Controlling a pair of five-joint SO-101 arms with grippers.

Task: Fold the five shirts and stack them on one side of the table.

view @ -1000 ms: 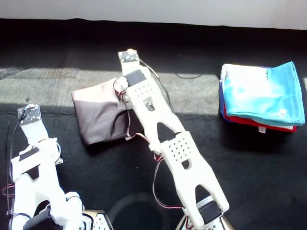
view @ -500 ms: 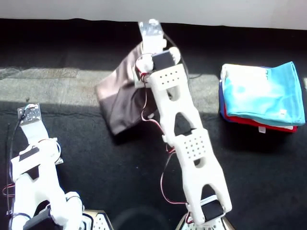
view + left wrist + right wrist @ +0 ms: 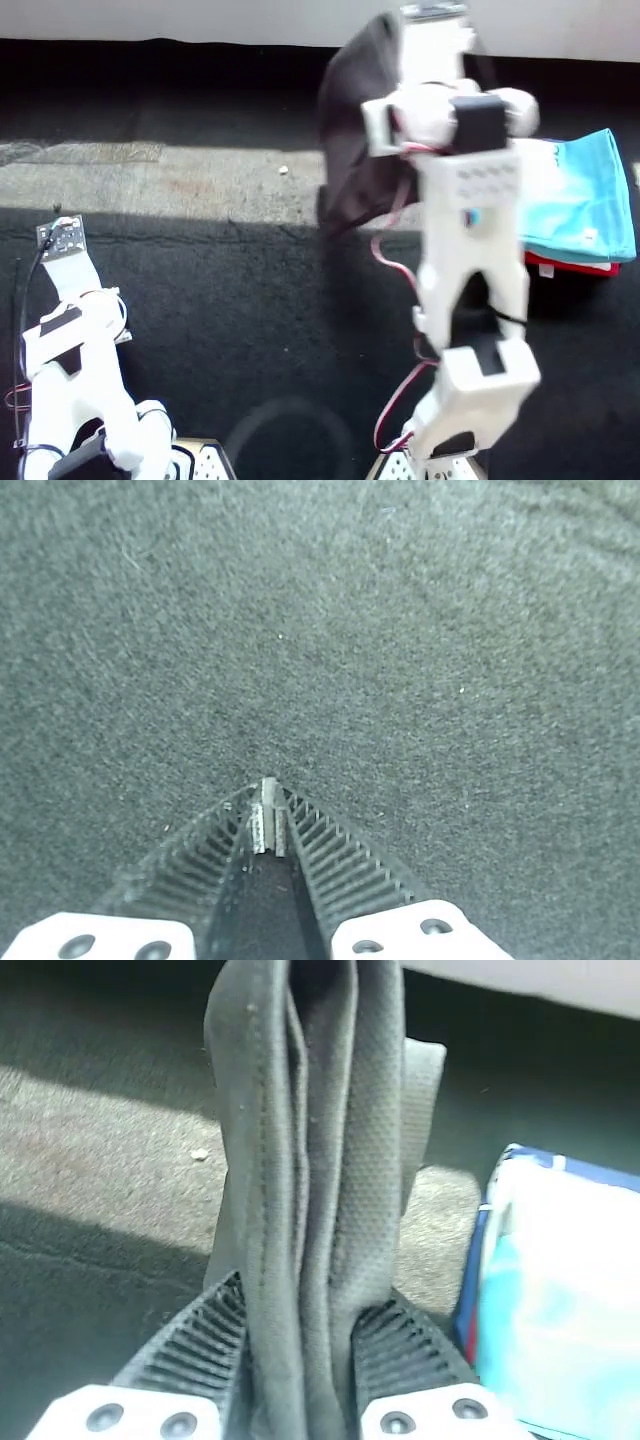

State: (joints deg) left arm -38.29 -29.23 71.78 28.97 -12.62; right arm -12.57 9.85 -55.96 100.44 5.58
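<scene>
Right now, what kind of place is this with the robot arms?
Likely a robot practice table, not a home laundry room. Over a dark felt-covered table, the white plastic right gripper pinches a dark grey folded shirt, near a stack of folded shirts with light blue on top.

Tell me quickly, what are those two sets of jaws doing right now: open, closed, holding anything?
Left gripper: jaws closed, holding nothing.
Right gripper: jaws closed on the dark shirt, which hangs from it in the air.

Right arm (image 3: pixel 470 230) covers part of the shirt stack (image 3: pixel 580 200); lower shirts (image 3: pixel 570 265) mostly hidden.
</scene>
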